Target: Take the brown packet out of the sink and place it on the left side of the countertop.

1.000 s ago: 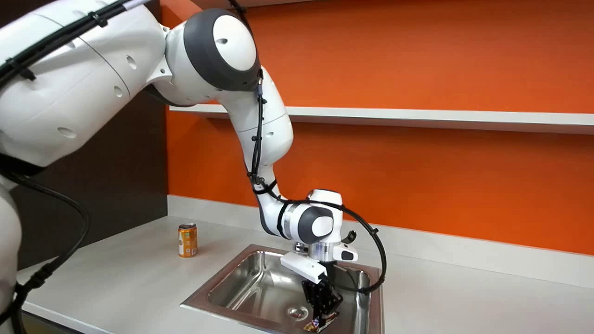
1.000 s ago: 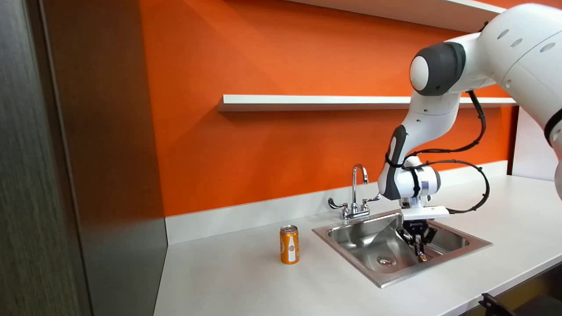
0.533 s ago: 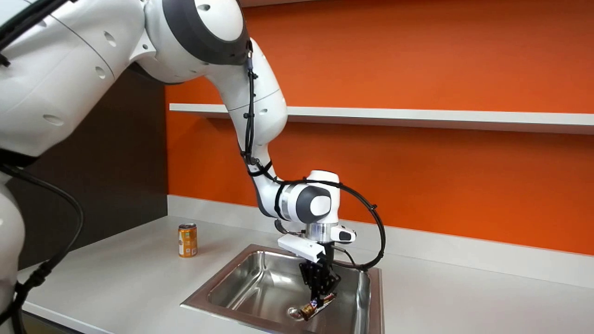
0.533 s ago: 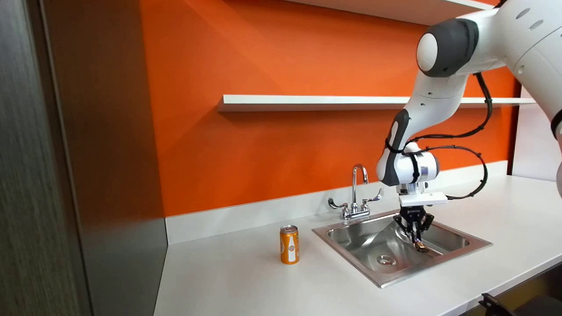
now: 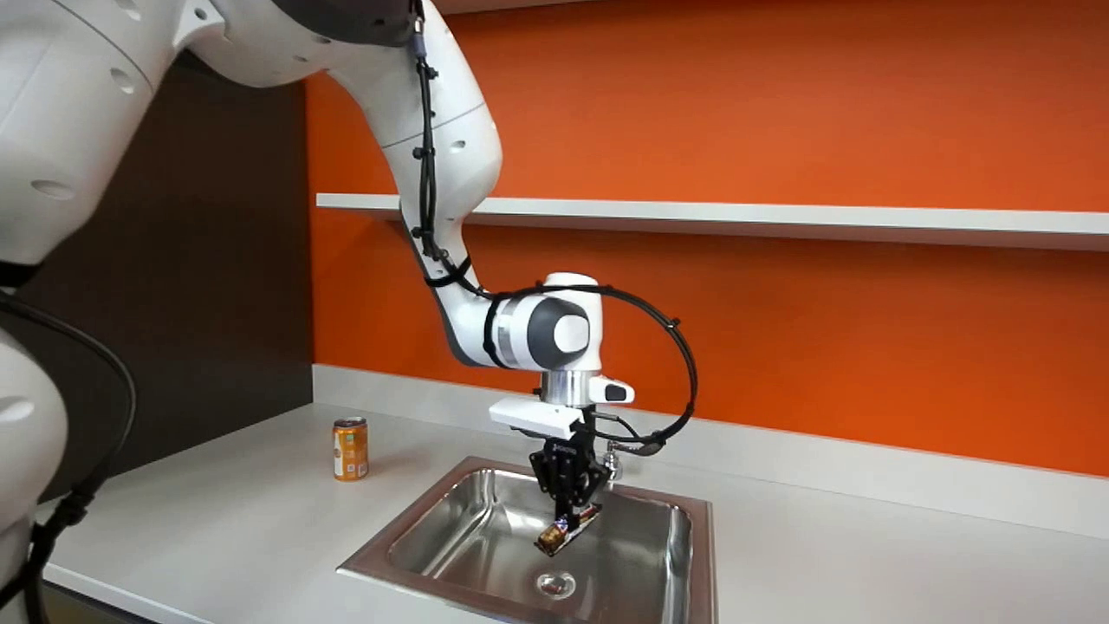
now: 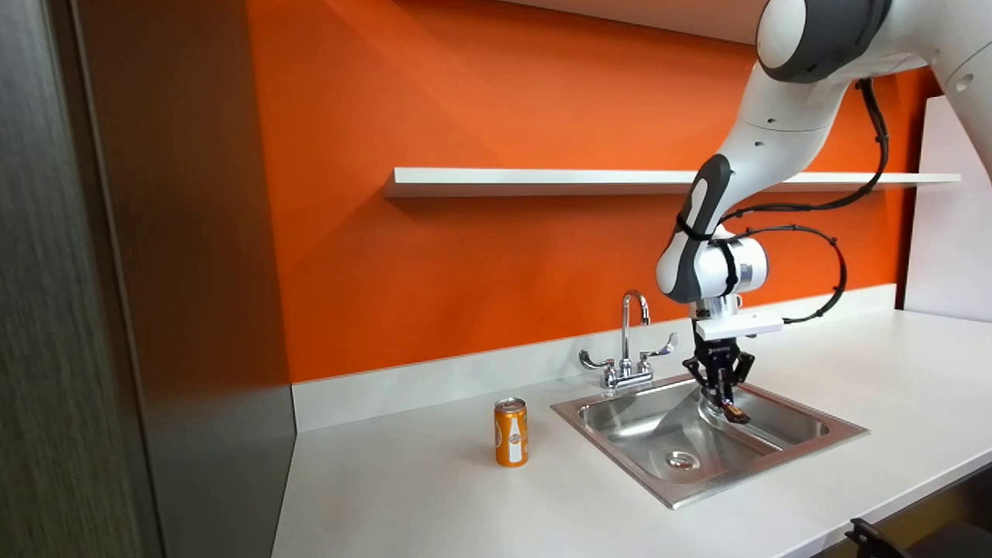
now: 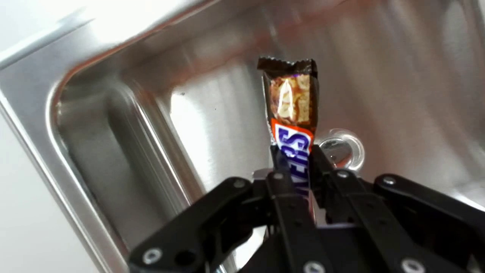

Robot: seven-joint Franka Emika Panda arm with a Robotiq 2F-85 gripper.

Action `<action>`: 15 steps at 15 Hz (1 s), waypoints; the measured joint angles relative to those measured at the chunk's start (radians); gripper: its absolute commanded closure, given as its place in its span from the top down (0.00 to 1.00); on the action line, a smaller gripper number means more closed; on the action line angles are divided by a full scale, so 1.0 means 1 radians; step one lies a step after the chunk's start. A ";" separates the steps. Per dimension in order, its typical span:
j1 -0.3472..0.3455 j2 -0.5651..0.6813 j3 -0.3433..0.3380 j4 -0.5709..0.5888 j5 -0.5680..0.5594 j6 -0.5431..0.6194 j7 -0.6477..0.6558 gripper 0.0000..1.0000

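Here, the robot's black gripper pinches a brown packet near its middle, holding it at a slant above the bottom of a steel sink. An orange can stands upright on the white countertop in both exterior views, well apart from the packet, and a chrome faucet rises behind the sink in an exterior view.

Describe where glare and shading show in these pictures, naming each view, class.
Wrist view: strong glare on the sink, a likely small highlight on the brown packet; both exterior views: the orange wall looks darker beneath the shelf, and the sink's metal shows bright reflections.
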State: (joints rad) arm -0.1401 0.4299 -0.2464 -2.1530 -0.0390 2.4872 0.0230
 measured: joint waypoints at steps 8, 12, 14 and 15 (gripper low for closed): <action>0.162 -0.097 0.052 -0.076 -0.229 -0.056 0.031 0.05; 0.233 -0.097 0.111 -0.089 -0.319 -0.060 0.035 0.05; 0.263 -0.097 0.142 -0.095 -0.355 -0.060 0.035 0.05; 0.276 -0.097 0.156 -0.097 -0.368 -0.060 0.034 0.05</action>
State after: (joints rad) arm 0.1363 0.3328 -0.0904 -2.2504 -0.4071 2.4268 0.0574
